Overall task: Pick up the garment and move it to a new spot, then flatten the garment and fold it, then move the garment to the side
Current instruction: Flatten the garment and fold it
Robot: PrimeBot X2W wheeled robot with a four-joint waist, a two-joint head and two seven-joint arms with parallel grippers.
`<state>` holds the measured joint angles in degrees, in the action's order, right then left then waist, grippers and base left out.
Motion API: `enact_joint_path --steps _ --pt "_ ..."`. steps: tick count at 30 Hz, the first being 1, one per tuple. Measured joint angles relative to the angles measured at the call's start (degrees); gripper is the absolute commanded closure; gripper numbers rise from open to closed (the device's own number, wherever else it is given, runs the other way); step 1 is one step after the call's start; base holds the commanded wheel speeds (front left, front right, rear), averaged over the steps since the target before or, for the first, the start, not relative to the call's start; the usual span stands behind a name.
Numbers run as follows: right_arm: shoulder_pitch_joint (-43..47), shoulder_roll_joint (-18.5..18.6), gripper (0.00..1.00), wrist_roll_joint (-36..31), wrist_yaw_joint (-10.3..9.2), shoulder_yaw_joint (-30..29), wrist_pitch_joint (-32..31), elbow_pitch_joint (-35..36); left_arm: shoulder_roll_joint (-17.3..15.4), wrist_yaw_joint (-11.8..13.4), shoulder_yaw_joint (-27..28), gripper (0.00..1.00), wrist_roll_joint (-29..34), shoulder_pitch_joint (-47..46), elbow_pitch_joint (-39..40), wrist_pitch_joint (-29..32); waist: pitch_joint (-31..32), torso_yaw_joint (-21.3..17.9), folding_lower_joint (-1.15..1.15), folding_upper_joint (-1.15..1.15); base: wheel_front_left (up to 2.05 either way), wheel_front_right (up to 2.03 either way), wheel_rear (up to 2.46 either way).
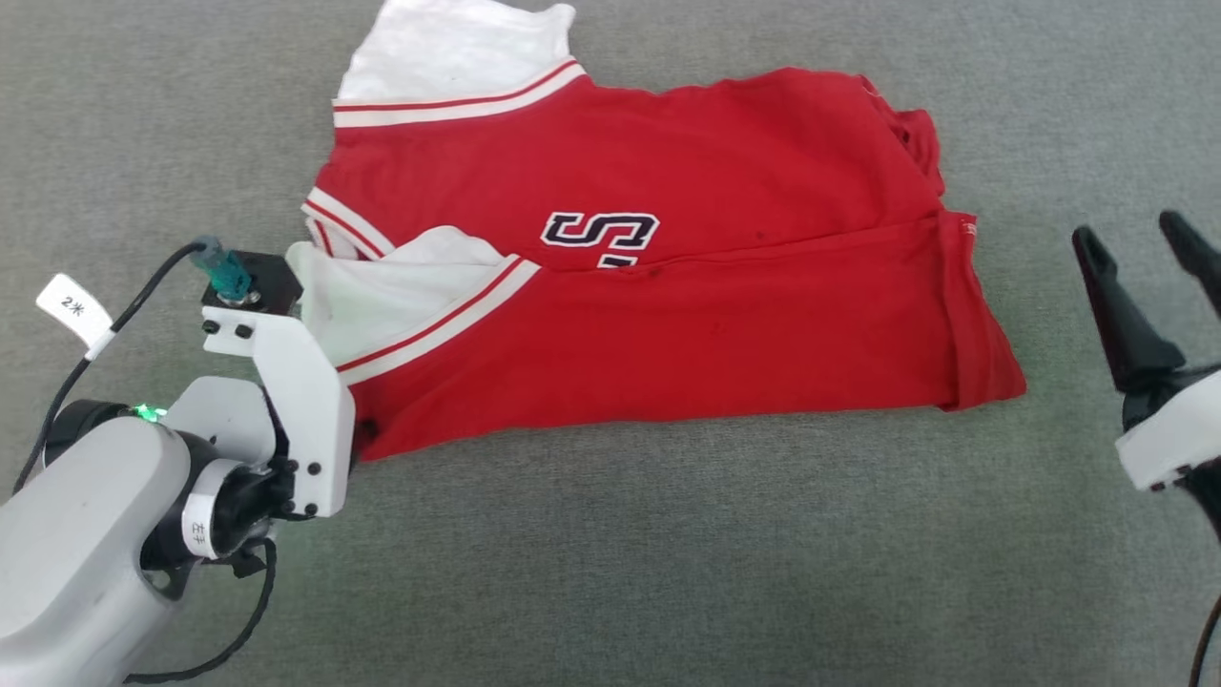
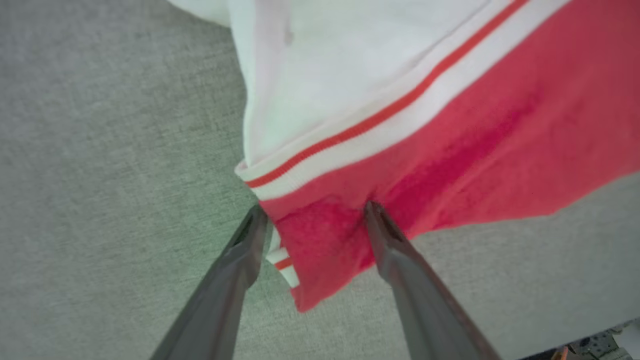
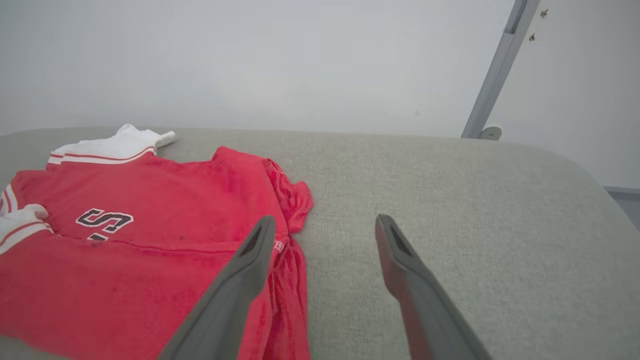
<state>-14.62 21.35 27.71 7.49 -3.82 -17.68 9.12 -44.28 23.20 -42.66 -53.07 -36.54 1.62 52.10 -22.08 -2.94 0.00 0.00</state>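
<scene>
Before white wall (image 3: pixel 300 60) — grey surface (image 3: pixel 450 200), garment (image 3: pixel 150 240)

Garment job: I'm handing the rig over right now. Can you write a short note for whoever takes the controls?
Left gripper: open, fingers astride the near left corner of the garment, not clamped on it.
Right gripper: open, holding nothing, off the garment's right end and apart from it.
The garment lies on the grey surface. Its near half is folded over the front, so the lettering is partly covered. The white sleeves are at the left end.
Done: laid out, and apparently one lengthwise fold made.
Left: finish folding, then move the garment to the side.
</scene>
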Motion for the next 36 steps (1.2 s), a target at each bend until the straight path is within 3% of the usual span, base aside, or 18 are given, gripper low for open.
enact_joint_path --steps 3,4,5,11,26,27,28,29,36 --pt "1.4 -0.8 0.0 0.4 0.0 0.1 -2.2 0.1 0.7 -0.6 0.7 0.0 -1.2 0.3 -2.9 -0.5 -0.4 -0.7 0.0 0.0 0.0 0.0 0.0" --pt "1.8 -0.8 0.0 0.5 0.0 0.3 -3.1 0.0 1.0 -1.1 1.0 0.67 -1.8 0.3 -3.8 -0.5 -0.5 -0.9 0.0 0.0 0.0 0.0 0.0" --pt "2.2 -0.8 0.0 0.7 0.0 0.4 -4.1 -0.2 1.2 -1.7 1.2 1.0 -2.4 0.3 -4.5 -0.7 -0.5 -1.1 0.0 0.0 0.0 0.0 0.0" --pt "3.8 0.4 0.0 4.2 0.0 3.0 -13.6 -2.5 3.1 -4.1 1.4 1.0 -3.4 -0.7 -8.7 -1.9 -0.4 -0.8 0.0 0.0 0.0 0.0 0.0" --pt "-3.7 4.6 0.0 6.4 0.01 8.5 -27.3 -14.0 7.1 -6.2 -0.1 1.0 -3.1 -2.6 -10.8 -3.1 -0.4 3.4 0.0 0.0 0.0 0.0 0.0" --pt "-4.3 5.0 0.2 6.5 0.01 9.4 -28.2 -14.8 7.2 -6.3 -0.2 1.0 -3.1 -2.7 -11.0 -3.2 -0.4 3.7 0.0 0.0 0.0 0.0 0.0" --pt "-4.9 5.1 0.64 6.8 0.01 9.7 -29.0 -15.6 7.5 -6.4 -0.3 1.0 -3.1 -2.9 -11.1 -3.2 -0.4 4.0 0.0 0.0 0.0 0.0 0.0" --pt "-5.5 5.3 1.0 7.4 0.0 10.1 -29.5 -16.4 7.7 -6.6 -0.3 1.0 -3.1 -2.9 -11.3 -3.5 -0.5 4.2 0.0 0.0 0.0 0.0 0.0" --pt "-7.9 8.1 1.0 10.2 0.01 12.5 -31.3 -18.6 8.3 -6.9 -0.1 1.0 -3.4 -2.9 -11.4 -4.2 -0.6 5.5 0.0 0.0 0.0 0.0 0.0"
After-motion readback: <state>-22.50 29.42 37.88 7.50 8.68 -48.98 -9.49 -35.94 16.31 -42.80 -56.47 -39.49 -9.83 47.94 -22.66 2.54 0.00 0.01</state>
